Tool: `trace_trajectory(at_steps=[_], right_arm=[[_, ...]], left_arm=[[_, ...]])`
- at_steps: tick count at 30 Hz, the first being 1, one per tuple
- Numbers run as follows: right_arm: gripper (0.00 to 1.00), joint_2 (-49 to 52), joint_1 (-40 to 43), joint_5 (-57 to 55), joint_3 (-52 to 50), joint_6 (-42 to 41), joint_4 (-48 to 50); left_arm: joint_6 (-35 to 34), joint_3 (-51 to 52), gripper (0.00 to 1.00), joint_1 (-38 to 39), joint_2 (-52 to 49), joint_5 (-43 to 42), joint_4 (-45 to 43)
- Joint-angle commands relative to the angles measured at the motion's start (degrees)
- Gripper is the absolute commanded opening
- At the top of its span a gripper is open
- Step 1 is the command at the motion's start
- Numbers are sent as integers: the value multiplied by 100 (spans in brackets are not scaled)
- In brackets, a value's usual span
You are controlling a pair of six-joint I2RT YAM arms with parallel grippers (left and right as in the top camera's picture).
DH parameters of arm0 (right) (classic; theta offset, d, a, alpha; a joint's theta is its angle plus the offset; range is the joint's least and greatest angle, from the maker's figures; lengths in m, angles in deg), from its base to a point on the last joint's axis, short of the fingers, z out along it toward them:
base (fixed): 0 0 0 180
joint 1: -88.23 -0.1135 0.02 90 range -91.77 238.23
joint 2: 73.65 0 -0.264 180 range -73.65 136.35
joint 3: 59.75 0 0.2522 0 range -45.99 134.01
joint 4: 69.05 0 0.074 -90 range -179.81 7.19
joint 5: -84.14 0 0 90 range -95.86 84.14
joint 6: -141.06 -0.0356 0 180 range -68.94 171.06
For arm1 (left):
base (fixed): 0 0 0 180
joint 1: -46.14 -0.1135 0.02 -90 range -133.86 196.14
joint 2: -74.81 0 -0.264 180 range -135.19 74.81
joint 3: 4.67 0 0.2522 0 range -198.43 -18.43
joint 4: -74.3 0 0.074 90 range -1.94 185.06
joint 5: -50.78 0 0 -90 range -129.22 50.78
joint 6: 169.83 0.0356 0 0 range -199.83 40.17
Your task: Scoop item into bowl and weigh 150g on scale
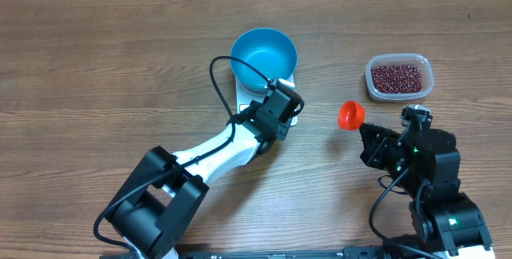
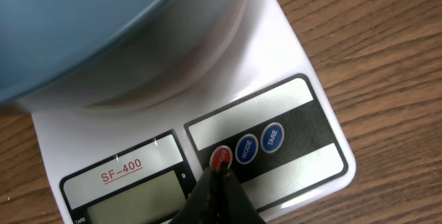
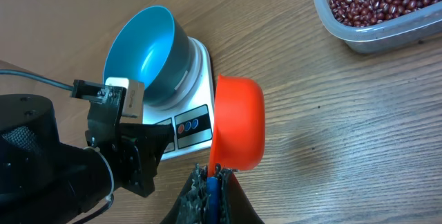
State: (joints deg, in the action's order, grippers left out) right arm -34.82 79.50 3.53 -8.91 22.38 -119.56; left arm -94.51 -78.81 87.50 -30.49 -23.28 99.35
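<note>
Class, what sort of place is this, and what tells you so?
Probably a robotics lab bench staged for kitchen weighing: two robot arms at a wood-grain table, a blue bowl on a kitchen scale, a tub of beans.

**Scale:** small flat white rectangular kitchen scale. Lies flat on the wood at 12 o'clock from table centre, overhead view. Display window, red "SF-400" label, one red and two blue round buttons along its 6 o'clock edge.

**Bowl:** round deep bright-blue bowl. Upright, empty, seated on the scale, overhanging its 12 o'clock edge.

**Beans:** small dark red-brown beans. Loose heap in a clear rounded-rectangular plastic tub, at 3 o'clock from the bowl, well apart.
</note>
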Motion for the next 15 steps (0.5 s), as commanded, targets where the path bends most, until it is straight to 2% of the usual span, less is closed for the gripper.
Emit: trace_trajectory(at_steps=[1,15], right_arm=[[4,-57,-15,-83,164,28,42],[4,-57,-15,-83,164,28,42]], left_arm=[[-59,17,4,-20,-136,57,-42],[-81,17,4,-20,-262,55,-107]])
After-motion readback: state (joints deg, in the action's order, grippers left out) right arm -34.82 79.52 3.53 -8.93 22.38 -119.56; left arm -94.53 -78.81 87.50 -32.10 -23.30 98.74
